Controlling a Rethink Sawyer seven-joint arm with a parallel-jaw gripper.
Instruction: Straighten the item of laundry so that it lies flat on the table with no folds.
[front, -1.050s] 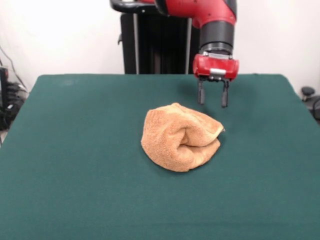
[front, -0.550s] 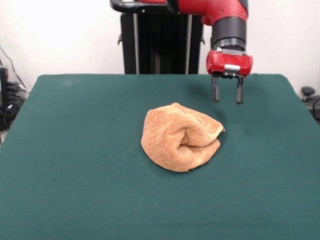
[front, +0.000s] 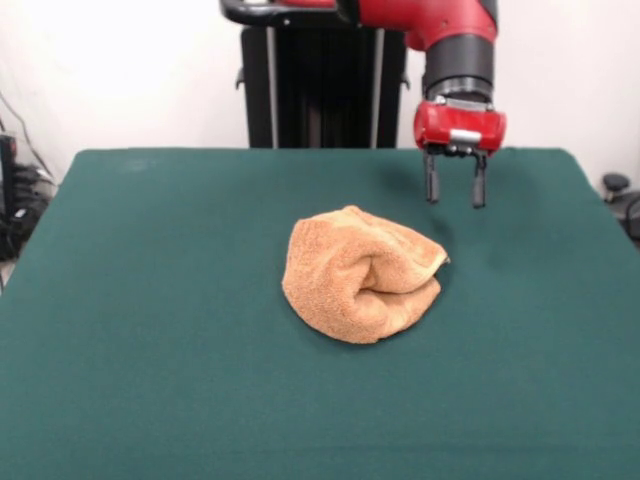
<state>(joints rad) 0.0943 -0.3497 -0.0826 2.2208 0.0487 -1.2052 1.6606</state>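
- the towel (front: 362, 276) lies bunched and folded over on the table (front: 150, 330), near the middle.
- the gripper (front: 455, 199) hangs above the table, behind the towel and to its right in the front view, apart from it.
- its two fingers (front: 432, 186) point down with a gap between them.

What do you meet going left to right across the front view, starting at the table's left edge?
Bare green table → crumpled towel → open end effector hanging above the table → bare table to the right edge.
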